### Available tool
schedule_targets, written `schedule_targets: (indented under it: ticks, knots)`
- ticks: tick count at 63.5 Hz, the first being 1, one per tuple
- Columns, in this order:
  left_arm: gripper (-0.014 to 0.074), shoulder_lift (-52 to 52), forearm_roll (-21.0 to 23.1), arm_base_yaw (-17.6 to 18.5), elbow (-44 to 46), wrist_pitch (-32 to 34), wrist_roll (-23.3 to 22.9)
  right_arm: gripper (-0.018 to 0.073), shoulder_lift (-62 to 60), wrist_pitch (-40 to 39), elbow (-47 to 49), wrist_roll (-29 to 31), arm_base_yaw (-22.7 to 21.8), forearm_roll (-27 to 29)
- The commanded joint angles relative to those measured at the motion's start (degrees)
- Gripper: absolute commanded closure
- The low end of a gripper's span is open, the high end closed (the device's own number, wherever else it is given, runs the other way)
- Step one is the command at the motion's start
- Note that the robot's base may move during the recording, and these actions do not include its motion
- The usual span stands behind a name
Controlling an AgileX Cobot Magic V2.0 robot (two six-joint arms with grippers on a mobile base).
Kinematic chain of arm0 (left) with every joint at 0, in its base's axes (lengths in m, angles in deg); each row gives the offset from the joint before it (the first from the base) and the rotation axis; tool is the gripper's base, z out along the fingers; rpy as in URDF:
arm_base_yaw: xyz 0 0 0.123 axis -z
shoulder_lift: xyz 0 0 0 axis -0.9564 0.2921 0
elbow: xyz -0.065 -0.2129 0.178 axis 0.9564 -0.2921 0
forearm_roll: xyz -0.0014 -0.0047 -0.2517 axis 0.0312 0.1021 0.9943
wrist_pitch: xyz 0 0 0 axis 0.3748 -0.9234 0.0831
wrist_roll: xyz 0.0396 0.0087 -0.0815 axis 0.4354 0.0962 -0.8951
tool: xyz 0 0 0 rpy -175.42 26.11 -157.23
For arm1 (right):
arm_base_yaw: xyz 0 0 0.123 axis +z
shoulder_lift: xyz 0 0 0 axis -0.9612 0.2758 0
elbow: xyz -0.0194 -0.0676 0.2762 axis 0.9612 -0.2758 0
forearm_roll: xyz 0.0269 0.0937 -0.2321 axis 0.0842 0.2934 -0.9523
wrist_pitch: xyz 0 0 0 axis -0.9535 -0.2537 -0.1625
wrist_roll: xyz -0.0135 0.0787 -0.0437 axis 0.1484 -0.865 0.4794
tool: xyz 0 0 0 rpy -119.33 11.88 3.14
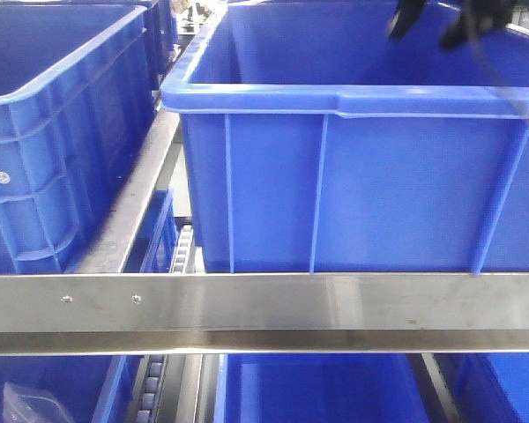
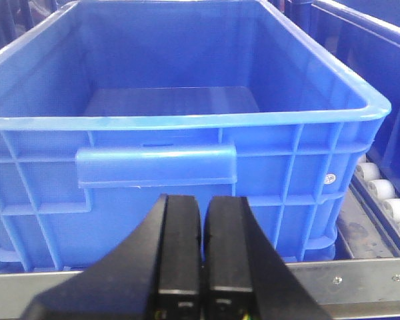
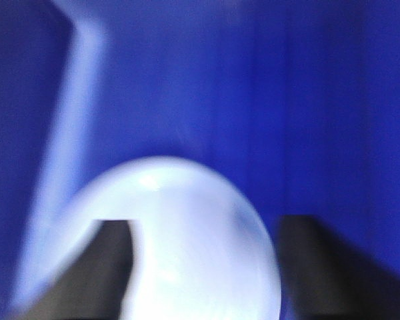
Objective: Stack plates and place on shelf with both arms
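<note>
My right fingers (image 3: pixel 203 267) stand spread apart, the pale bluish-white round glossy plate (image 3: pixel 187 247) lying between them, blurred; contact cannot be told. Blue crate wall fills the view from 9 to 3 o'clock. My left fingers (image 2: pixel 201 250) are clenched together, holding nothing, at 6 o'clock of a large blue plastic crate (image 2: pixel 187 133). The stainless-steel shelf front rail (image 1: pixel 264 308) runs below the crates, white rollers (image 2: pixel 387 200) at 3 o'clock.

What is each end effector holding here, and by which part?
The left end effector is shut on nothing, in front of a blue crate. The right end effector is open with a pale plate between its fingers; the blur hides any contact.
</note>
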Motion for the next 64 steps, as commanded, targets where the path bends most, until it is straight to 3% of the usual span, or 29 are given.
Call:
schedule_targets:
  ticks: [1, 6, 20, 42, 64]
  knots:
    - [0.0495, -1.11, 0.43, 0.32, -1.32, 4.93, -0.05, 0.0355, -6.87, -1.51, 2.30, 0.39, -0.16, 0.12]
    - [0.0495, -1.11, 0.43, 0.32, -1.32, 4.93, -0.05, 0.0522, -10.12, 1.64, 2.30, 0.69, -0.16, 0.12]
    - [0.0495, -1.11, 0.43, 0.32, -1.32, 4.93, -0.05, 0.0505, -19.89, 6.11, -0.42, 0.69, 0.31, 0.12]
    - [0.0495, -1.11, 0.43, 0.32, -1.32, 4.93, -0.05, 0.0505, -38.61, 0.55, -18.73, 0.69, 2.02, 0.12]
    - [0.0495, -1.11, 0.43, 0.32, -1.32, 4.93, -0.05, 0.0505, -43.06, 2.38, -24.23, 0.69, 2.02, 0.12]
